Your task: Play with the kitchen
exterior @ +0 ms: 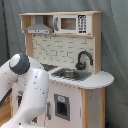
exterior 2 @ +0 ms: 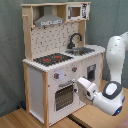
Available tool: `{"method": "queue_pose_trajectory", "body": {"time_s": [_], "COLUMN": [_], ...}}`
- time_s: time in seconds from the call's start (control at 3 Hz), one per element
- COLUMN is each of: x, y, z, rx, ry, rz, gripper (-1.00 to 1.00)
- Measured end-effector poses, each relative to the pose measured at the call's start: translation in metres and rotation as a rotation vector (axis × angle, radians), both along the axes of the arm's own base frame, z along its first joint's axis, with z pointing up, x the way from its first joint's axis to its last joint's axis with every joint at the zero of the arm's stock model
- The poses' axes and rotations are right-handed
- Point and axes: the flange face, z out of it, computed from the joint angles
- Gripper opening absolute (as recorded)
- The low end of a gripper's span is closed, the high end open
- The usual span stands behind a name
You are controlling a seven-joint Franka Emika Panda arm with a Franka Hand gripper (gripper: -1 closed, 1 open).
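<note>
Arm at kitchen front, play barely begun
Kitchen [exterior 2: 47, 75] stands on the wooden worktop [exterior 2: 20, 119]; in the second exterior view the claw [exterior 2: 79, 85] sits just beside the closed oven door [exterior 2: 64, 96], its fingers apart; knobs, sink [exterior: 70, 74] and stove top [exterior 2: 52, 58] look untouched

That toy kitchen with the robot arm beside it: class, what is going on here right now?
A white robot arm is reaching toward the front of a toy play kitchen. In the second exterior view its pincer is at the front panel, just beside the oven door and below the knobs. It is open and grips nothing. The stove top and sink are untouched.
</note>
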Motion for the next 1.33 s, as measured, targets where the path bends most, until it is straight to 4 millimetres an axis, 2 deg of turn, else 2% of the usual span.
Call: {"method": "queue_pose_trajectory", "body": {"time_s": [0.67, 1.33], "x": [-0.007, -0.005], "y": [-0.008, -0.030], "z": [-0.019, -0.034], "rx": [0.142, 0.259], "ry": [-0.001, -0.030], "rz": [-0.048, -0.113], "gripper": [1.00, 1.00]}}
